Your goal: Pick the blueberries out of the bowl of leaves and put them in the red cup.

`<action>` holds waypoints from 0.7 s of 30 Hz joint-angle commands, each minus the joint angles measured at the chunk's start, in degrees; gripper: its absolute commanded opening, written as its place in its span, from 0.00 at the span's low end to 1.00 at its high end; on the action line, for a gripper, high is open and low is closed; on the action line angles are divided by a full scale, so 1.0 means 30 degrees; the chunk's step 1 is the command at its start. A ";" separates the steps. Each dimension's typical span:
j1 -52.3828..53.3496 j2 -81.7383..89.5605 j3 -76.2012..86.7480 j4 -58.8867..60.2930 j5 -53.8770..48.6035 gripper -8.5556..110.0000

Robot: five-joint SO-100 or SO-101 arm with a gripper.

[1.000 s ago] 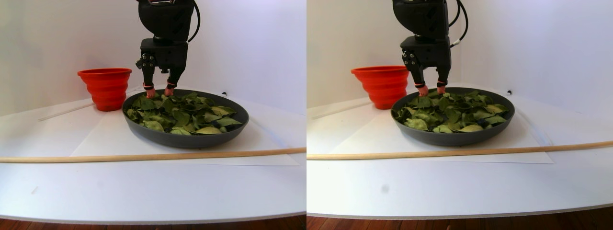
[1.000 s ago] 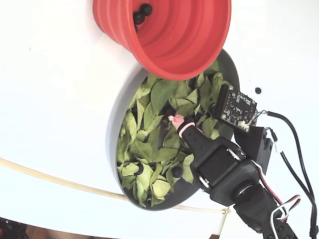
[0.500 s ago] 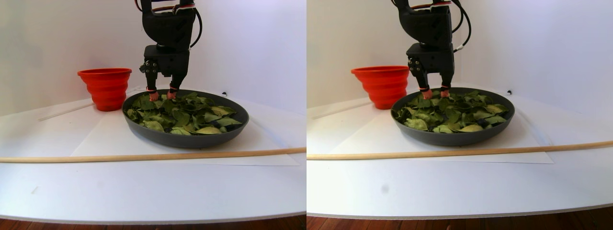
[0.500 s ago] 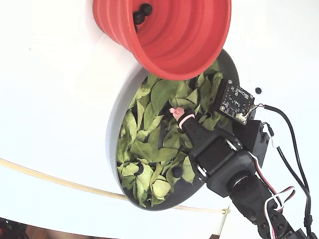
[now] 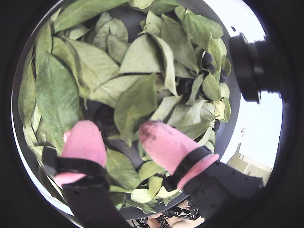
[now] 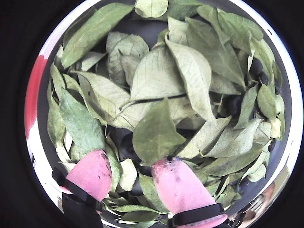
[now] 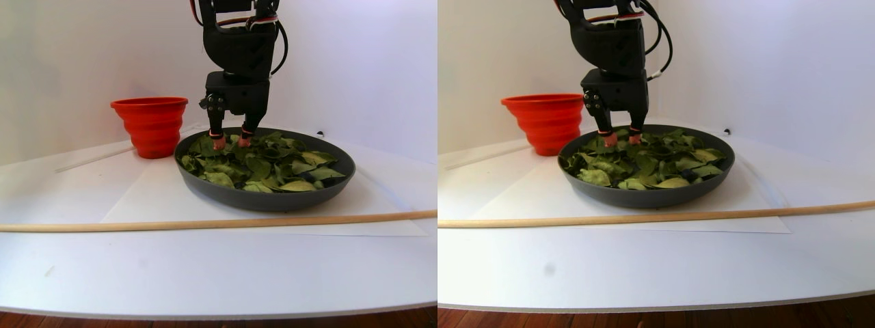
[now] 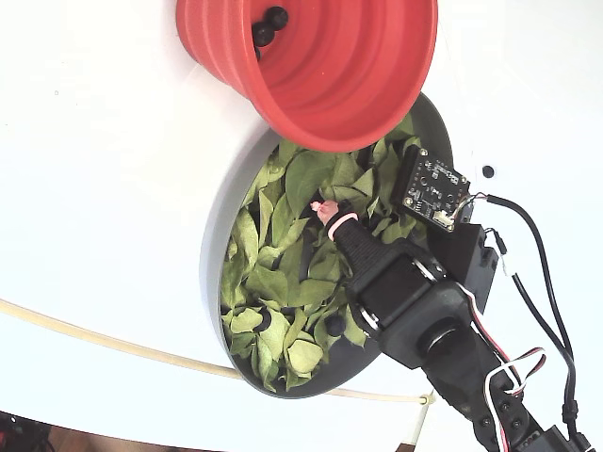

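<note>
Blueberries are lying half-hidden among the leaves in the bowl, so picking requires probing. The gripper is pointing down with pink-tipped fingers apart, straddling a dark gap, holding nothing. At least three berries are already sitting in the red cup, just beside the bowl.

- A makeshift tabletop test setup is suggested, of a home or hobby kind rather than a kitchen.
- A white rounded table is seen against a plain white backdrop, with dark wooden flooring showing below its edge.
- A paper sheet and a long wooden dowel are laid out on the table.
- An exposed circuit board and loose cables are carried on the arm.
</note>
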 commanded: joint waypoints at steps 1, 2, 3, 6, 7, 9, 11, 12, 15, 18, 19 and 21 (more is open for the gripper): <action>0.0117 0.0322 -0.0879 -0.0322 -0.0059 0.21; 0.0117 0.0264 -0.0879 -0.0352 -0.0059 0.21; 0.0117 0.0176 -0.0879 -0.0439 -0.0059 0.21; 0.0117 -0.0088 -0.0996 -0.0615 -0.0029 0.21; 0.0117 -0.0146 -0.1055 -0.0645 0.0000 0.21; 0.0117 -0.0264 -0.1143 -0.0645 0.0029 0.21; 0.0088 -0.0586 -0.1465 -0.0703 0.0146 0.21; 0.0059 -0.0615 -0.1494 -0.0703 0.0146 0.21; -0.0029 -0.0674 -0.1523 -0.0732 0.0176 0.21; -0.0029 -0.0674 -0.1436 -0.0762 0.0117 0.21; -0.0029 -0.0732 -0.1436 -0.0791 0.0117 0.21; 0.0000 -0.0850 -0.1406 -0.0820 0.0088 0.21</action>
